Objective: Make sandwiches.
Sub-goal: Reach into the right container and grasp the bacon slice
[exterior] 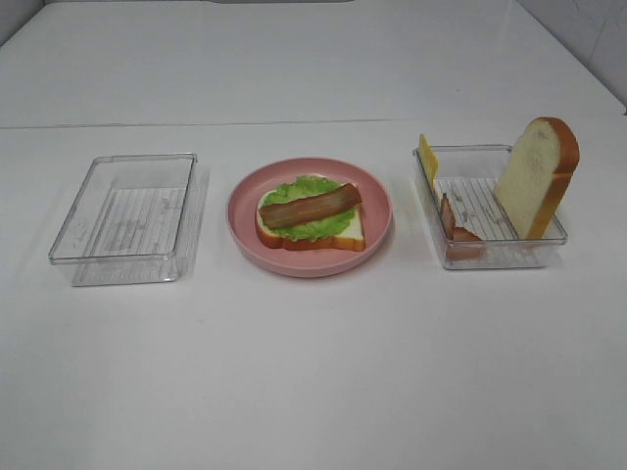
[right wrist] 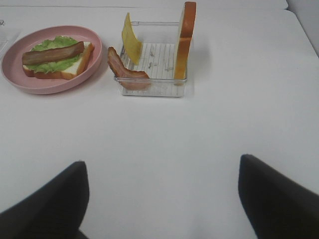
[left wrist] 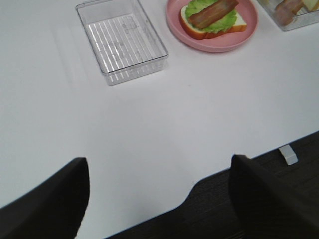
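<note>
On the pink plate (exterior: pixel 238 220) at the middle of the table (exterior: pixel 313 372) lies a bread slice (exterior: pixel 351 233) topped with lettuce (exterior: pixel 315 229) and a bacon strip (exterior: pixel 311 206); the right tray (exterior: pixel 495 258) holds an upright bread slice (exterior: pixel 534 176), a cheese square (exterior: pixel 428 157) and a brown-pink strip (exterior: pixel 453 230); the left jaws and the right jaws stand spread wide, grasping nothing.

The white table (exterior: pixel 313 372) looked smooth with a soft sheen. The left tray (exterior: pixel 147 156) and the right tray (exterior: pixel 500 257) were clear, glossy plastic with ribbed floors. The pink plate (exterior: pixel 380 227) had a matt plastic look. The upright bread slice (exterior: pixel 534 176) seemed soft, matt foam; the bacon strip (exterior: pixel 310 206) on the frilly lettuce (exterior: pixel 315 228) shone faintly.
</note>
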You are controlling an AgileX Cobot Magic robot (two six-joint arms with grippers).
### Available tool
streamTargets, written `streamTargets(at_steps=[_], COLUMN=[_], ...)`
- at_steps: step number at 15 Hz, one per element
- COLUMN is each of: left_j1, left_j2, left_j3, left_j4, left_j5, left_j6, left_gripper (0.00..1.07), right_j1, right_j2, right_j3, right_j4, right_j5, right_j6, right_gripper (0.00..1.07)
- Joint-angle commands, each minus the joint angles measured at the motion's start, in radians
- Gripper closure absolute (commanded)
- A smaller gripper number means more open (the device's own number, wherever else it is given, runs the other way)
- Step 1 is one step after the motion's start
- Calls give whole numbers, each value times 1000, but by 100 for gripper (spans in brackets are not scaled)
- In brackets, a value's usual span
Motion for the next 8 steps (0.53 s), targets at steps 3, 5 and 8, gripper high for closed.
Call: streamTargets(at_steps=[3,5,8], left_j1=[0,0,0], left_j2=[-268,-344,-363], left_j3=[223,264,286], left_j4=[100,88,85], left_j5=[-39,-79,-142], left_j6=[18,21,21], left_gripper=[33,33,33], right_j1=[0,0,0], right_j2=[-3,45,185], right_j3=[-5,-18,-38], right_j4=[-6,-8,7], right_j5=[-18,-44,-152], right_j6=[-1,0,0], right_gripper=[29,30,31])
